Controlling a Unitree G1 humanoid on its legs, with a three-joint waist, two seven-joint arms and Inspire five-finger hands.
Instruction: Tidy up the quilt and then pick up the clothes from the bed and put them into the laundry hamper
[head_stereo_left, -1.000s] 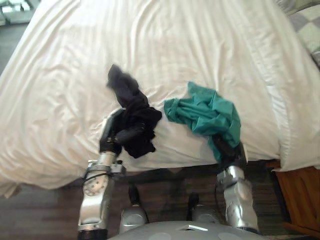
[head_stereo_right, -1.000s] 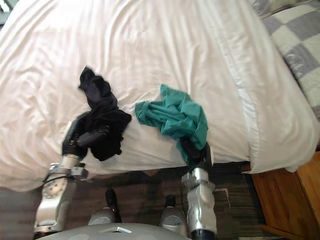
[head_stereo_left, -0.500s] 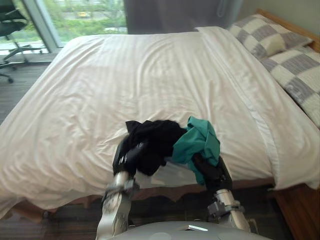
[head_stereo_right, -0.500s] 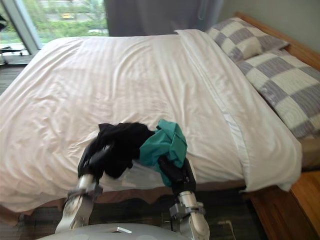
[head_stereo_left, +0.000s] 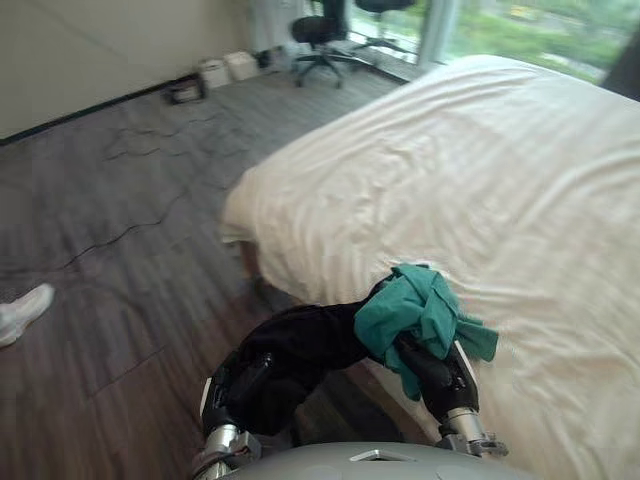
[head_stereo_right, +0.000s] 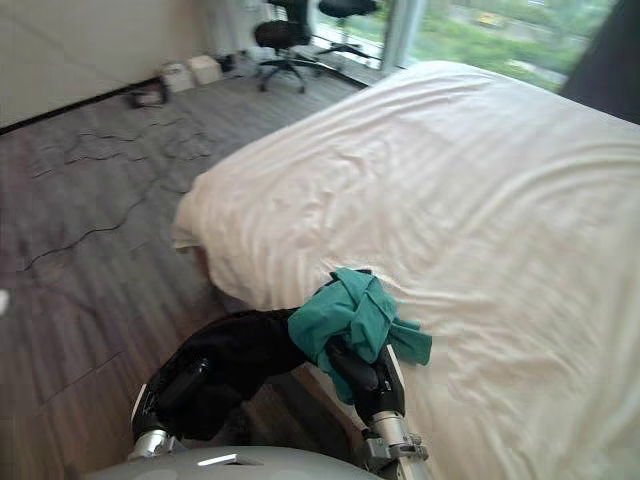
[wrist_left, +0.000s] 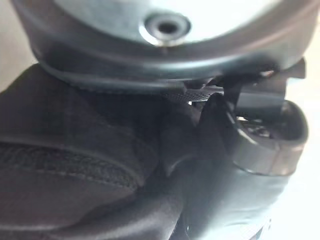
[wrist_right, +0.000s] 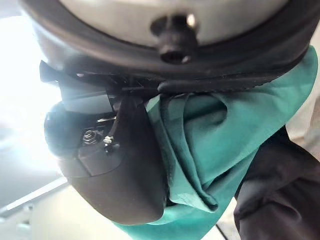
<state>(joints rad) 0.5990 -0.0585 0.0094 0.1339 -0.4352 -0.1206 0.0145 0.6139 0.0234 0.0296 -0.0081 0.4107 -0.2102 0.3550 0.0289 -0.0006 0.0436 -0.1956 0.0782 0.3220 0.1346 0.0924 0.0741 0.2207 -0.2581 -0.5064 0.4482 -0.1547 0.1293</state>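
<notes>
Holding both bundles raised at the bed's (head_stereo_left: 520, 170) near edge, the left hand (head_stereo_left: 238, 385) is clamped on the black garment (head_stereo_left: 305, 340), floor-side, touching the teal garment (head_stereo_left: 415, 308) clamped in the right hand (head_stereo_left: 435, 368).

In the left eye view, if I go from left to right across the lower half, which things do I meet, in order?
white shoe → left hand → black garment → teal garment → quilt
</notes>
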